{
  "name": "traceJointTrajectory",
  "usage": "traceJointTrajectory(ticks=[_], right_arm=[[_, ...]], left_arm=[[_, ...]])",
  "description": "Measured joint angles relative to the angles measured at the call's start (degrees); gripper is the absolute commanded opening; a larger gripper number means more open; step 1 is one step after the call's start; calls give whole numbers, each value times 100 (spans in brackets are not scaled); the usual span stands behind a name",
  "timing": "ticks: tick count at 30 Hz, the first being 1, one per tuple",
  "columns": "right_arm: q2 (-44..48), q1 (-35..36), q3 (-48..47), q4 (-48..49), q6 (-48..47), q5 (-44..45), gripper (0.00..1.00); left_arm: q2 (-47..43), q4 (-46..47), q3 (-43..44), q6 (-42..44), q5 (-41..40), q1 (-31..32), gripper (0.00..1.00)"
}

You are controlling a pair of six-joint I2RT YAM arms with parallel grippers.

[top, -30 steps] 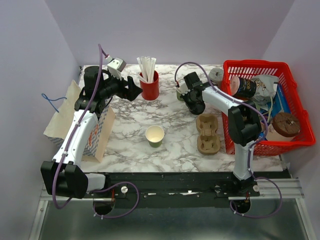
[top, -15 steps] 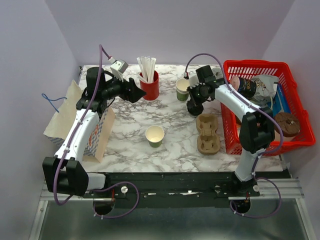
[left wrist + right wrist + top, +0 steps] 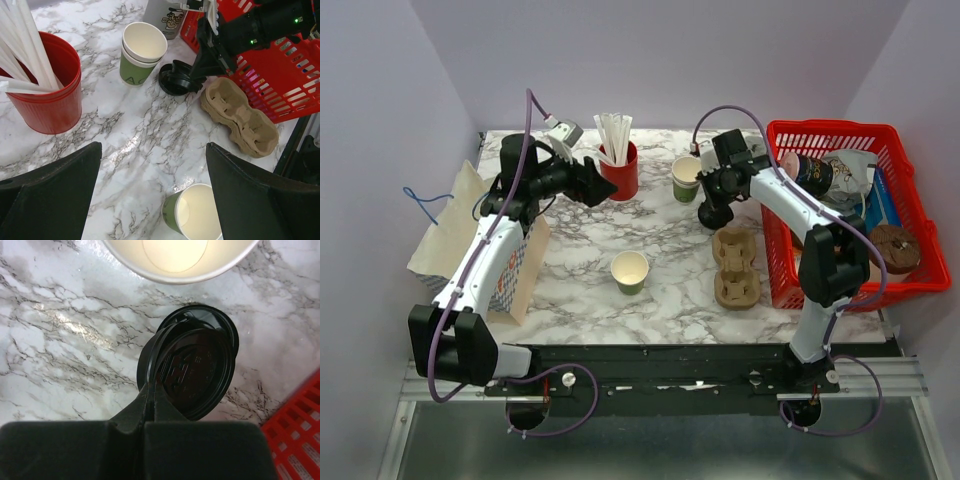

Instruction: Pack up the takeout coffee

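Right wrist view: the right gripper (image 3: 151,399) is pinched tight on the rim of a round black plastic lid (image 3: 197,367), tilted above the white marble table (image 3: 60,340), just beside a stack of 2 cream-and-green paper cups (image 3: 142,55). 1 more cream-and-green paper cup (image 3: 630,271) stands alone mid-table. The left gripper (image 3: 152,145) hangs wide open near the red cup of white straws (image 3: 50,100).

White marble-pattern tabletop (image 3: 665,238) boxed by plain lavender walls (image 3: 660,60) on three sides, grey metal floor (image 3: 660,452) below, even light.
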State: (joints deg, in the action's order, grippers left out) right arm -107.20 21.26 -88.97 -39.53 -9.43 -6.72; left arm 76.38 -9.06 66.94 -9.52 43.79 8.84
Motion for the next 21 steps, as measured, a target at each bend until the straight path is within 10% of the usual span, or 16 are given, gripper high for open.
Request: traceJointTrajectory(ticks=[21], right_arm=[[15,310,472,691,-1189,2184,9]], left_arm=[[63,-4,-68,59,-61,245,92]])
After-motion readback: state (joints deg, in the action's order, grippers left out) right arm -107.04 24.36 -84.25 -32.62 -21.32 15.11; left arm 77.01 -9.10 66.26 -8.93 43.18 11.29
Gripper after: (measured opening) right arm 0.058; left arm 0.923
